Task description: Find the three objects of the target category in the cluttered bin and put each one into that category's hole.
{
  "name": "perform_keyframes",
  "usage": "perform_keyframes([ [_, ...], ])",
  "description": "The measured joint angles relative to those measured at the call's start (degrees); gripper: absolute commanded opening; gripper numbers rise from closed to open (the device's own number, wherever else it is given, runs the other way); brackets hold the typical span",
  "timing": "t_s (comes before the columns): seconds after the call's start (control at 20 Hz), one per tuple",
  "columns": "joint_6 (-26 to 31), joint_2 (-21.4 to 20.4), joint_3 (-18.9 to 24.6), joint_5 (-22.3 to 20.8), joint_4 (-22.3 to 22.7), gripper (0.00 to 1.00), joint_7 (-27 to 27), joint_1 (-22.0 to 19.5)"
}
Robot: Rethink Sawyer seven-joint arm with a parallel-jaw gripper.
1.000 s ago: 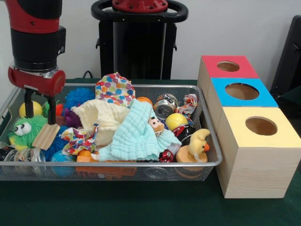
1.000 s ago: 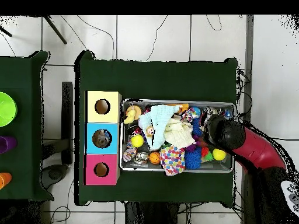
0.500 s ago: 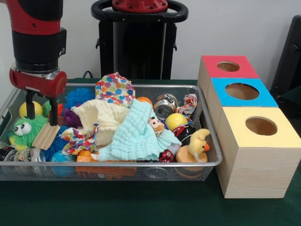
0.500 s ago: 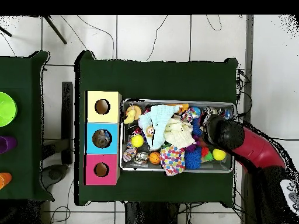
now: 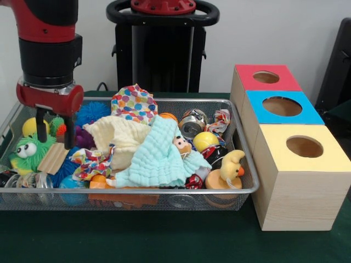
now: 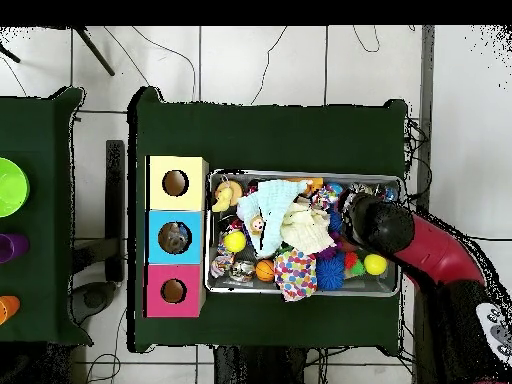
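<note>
My gripper (image 5: 54,130) hangs open over the left end of the wire bin (image 5: 164,192), gripping nothing. Just below it lie a wooden block (image 5: 53,159), a green frog toy (image 5: 28,152), a yellow ball (image 5: 29,126) and a blue spiky ball (image 5: 92,112). Cream (image 5: 122,135) and mint (image 5: 159,156) cloths cover the bin's middle. At the right end are a crushed can (image 5: 192,124), another yellow ball (image 5: 205,140) and a yellow duck (image 5: 230,166). In the overhead view the arm's head (image 6: 378,222) hides the fingers.
Three wooden boxes with round holes stand right of the bin: red top (image 5: 279,82), blue top (image 5: 307,115), yellow top (image 5: 329,156). A polka-dot cloth (image 5: 133,103) rises at the bin's back. Glass jars (image 5: 27,181) lie in the front left corner.
The gripper has shifted slightly right, away from the wooden block, which stays in place. It is still open and holds nothing.
</note>
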Motion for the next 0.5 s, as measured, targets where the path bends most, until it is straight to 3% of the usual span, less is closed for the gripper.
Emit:
perform_keyframes([
  [0.5, 3.6, 1.8, 0.0, 0.0, -3.3, 1.0, 0.0, 0.0],
])
